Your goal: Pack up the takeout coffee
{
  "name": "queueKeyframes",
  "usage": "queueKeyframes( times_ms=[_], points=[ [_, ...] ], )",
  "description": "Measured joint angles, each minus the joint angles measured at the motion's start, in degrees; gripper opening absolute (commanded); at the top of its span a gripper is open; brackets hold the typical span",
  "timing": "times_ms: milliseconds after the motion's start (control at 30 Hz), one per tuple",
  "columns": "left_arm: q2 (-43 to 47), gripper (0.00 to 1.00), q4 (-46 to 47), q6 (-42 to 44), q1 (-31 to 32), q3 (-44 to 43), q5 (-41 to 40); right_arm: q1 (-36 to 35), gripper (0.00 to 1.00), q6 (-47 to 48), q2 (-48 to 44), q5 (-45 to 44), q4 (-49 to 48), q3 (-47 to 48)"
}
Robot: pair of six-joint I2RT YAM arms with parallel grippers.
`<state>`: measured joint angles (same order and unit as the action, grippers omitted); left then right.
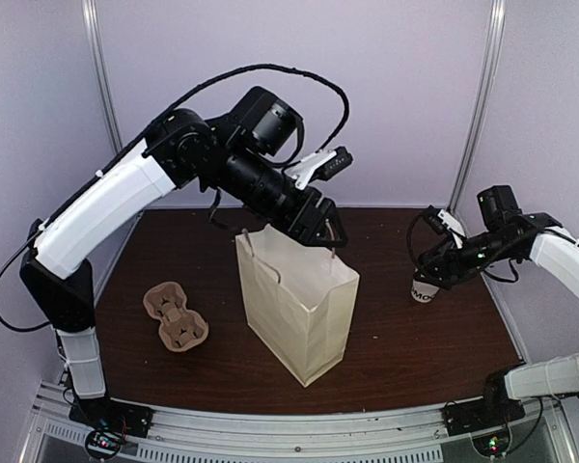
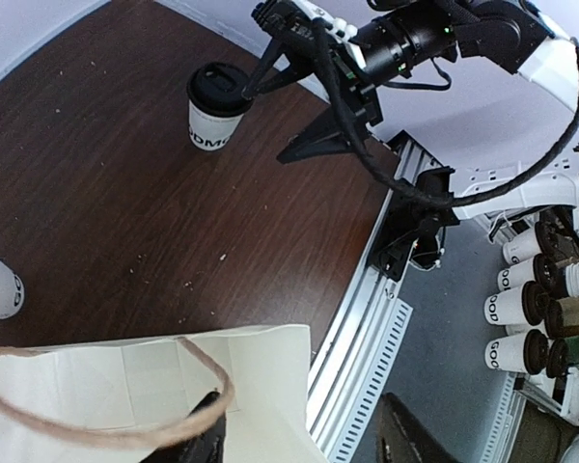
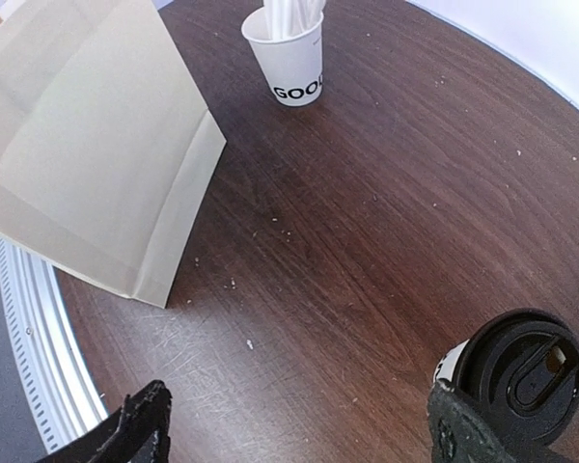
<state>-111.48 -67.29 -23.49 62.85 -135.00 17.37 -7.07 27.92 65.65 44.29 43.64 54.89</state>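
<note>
The takeout coffee [image 1: 425, 289], a white paper cup with dark letters and a black lid [image 3: 523, 374], stands at the table's right side, also visible in the left wrist view as the coffee cup [image 2: 215, 104]. My right gripper [image 3: 299, 426] is open just above it. The cup sits right beside the right fingertip [image 3: 455, 432], outside the gap. A cream paper bag [image 1: 299, 294] stands open mid-table. My left gripper [image 1: 323, 230] hovers at the bag's mouth, open, with one finger [image 2: 198, 436] under the rope handle [image 2: 96, 429].
A brown pulp cup tray [image 1: 175, 316] lies left of the bag. A white cup with wrapped sticks [image 3: 289, 53] stands beyond the bag. Several spare cups [image 2: 521, 299] sit off the table, past the metal rail [image 2: 367, 328].
</note>
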Motion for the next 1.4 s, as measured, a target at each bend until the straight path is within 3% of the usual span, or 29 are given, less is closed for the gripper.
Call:
queueKeyframes(
  times_ms=[100,267,467,700,900,1167,1267,1400],
  points=[
    [3.06,0.61,-0.2,2.14,0.0,-0.04,-2.51,-3.39,0.9,-0.17,-0.15,-0.24,3.78,5.53],
    [13.31,0.62,-0.48,4.22,-1.33,2.93,-11.67,-13.35,0.89,-1.49,3.04,-0.46,9.9,22.4],
    [28.3,0.63,-0.96,2.21,-12.11,20.22,-21.84,-25.16,0.85,-5.01,11.78,-1.07,15.3,37.05],
    [31.08,0.64,-2.12,-0.31,-13.2,35.45,-26.64,-34.23,0.8,-9.18,24.63,-7.3,21.31,48.59],
    [33.14,0.65,-3.52,-2.01,-13.2,41.09,-29.2,-36.46,0.71,-14.34,29.57,-14.4,22.47,52.81],
    [34.34,0.65,-5.25,-2.43,-13.53,43.85,-31.34,-36.46,0.5,-19.23,32.09,-16.96,22.82,52.87],
    [34.34,0.65,-5.81,-2.45,-13.64,45.24,-31.74,-36.46,0.51,-20.02,32.3,-17.33,22.77,52.87],
    [34.36,0.65,-5.75,-2.58,-13.68,47.06,-31.74,-36.46,0.73,-20.41,32.3,-17.38,22.75,52.89]
  ],
)
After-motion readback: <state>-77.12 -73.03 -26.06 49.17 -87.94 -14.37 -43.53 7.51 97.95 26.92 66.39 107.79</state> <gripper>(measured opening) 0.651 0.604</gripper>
